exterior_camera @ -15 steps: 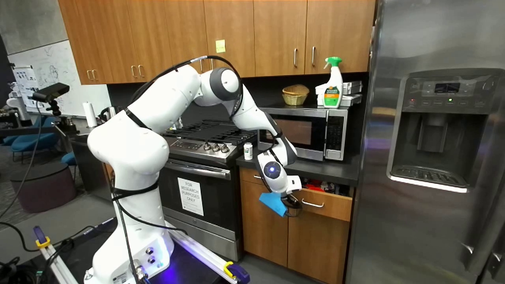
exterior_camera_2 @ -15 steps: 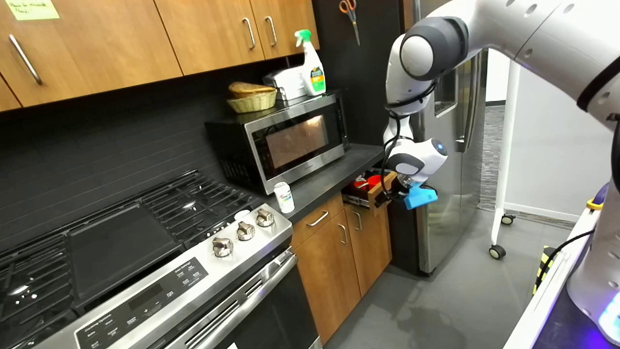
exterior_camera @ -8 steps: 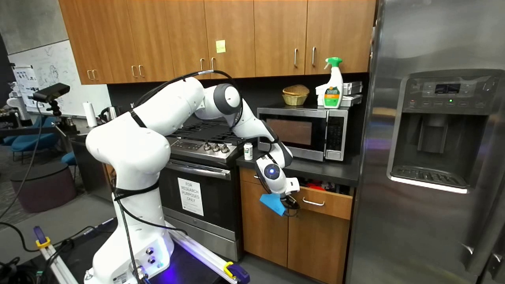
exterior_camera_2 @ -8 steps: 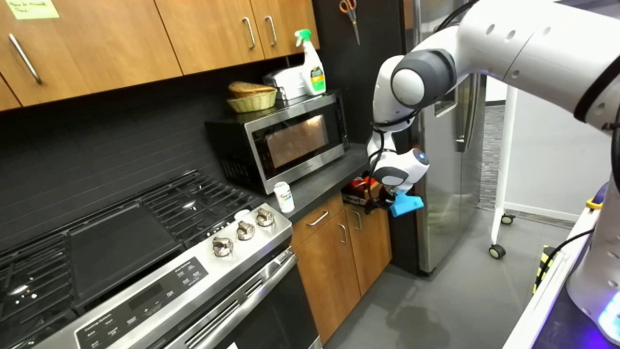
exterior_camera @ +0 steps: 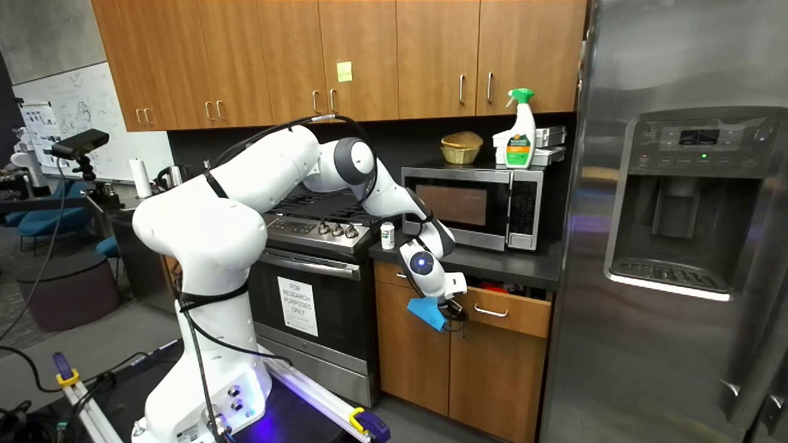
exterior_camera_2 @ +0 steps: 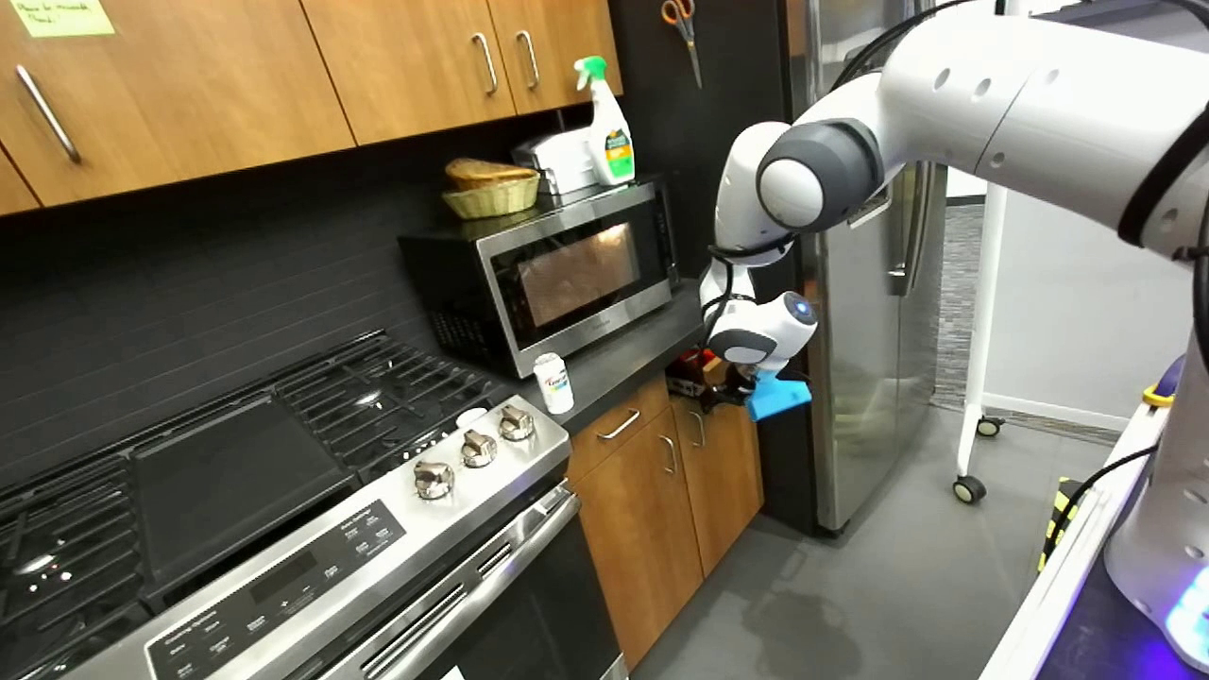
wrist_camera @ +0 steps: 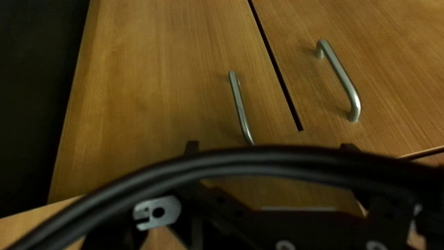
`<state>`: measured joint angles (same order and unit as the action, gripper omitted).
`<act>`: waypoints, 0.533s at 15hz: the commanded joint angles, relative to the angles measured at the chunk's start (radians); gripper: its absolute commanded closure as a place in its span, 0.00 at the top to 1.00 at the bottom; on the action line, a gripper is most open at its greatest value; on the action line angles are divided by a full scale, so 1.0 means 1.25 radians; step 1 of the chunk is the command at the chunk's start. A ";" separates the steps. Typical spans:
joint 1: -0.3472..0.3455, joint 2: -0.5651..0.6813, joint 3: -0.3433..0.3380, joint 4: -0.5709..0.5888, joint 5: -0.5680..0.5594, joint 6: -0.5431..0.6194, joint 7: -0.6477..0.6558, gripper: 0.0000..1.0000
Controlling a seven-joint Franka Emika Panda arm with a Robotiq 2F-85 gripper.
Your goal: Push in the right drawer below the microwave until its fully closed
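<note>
The right drawer (exterior_camera: 517,314) stands partly open below the counter, with red and dark items inside. Its honey-brown front has a silver bar handle (exterior_camera: 491,311). The microwave (exterior_camera: 458,206) sits on the counter above it. My gripper (exterior_camera: 456,312), with a blue part (exterior_camera: 426,312) on it, is at the left part of the drawer front. In an exterior view the gripper (exterior_camera_2: 725,393) hides most of the drawer front. In the wrist view the gripper's (wrist_camera: 271,147) fingertips stand wide apart with nothing held. The drawer front (wrist_camera: 288,192) shows between them, behind a black cable (wrist_camera: 256,163).
A white can (exterior_camera: 387,236) stands on the counter left of the microwave. A spray bottle (exterior_camera: 520,132) and a basket (exterior_camera: 461,151) stand on the microwave. The fridge (exterior_camera: 671,344) is close on the drawer's right. Cabinet doors with bar handles (wrist_camera: 338,80) are below the drawer.
My gripper and arm have moved towards the cabinet and lowered at the elbow. The right drawer has slid inwards, and less of its contents shows.
</note>
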<state>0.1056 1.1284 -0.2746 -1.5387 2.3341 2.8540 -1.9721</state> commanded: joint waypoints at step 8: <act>-0.012 -0.001 0.065 -0.002 -0.215 0.033 0.188 1.00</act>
<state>0.1037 1.1586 -0.2463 -1.4808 2.2617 2.9019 -1.8908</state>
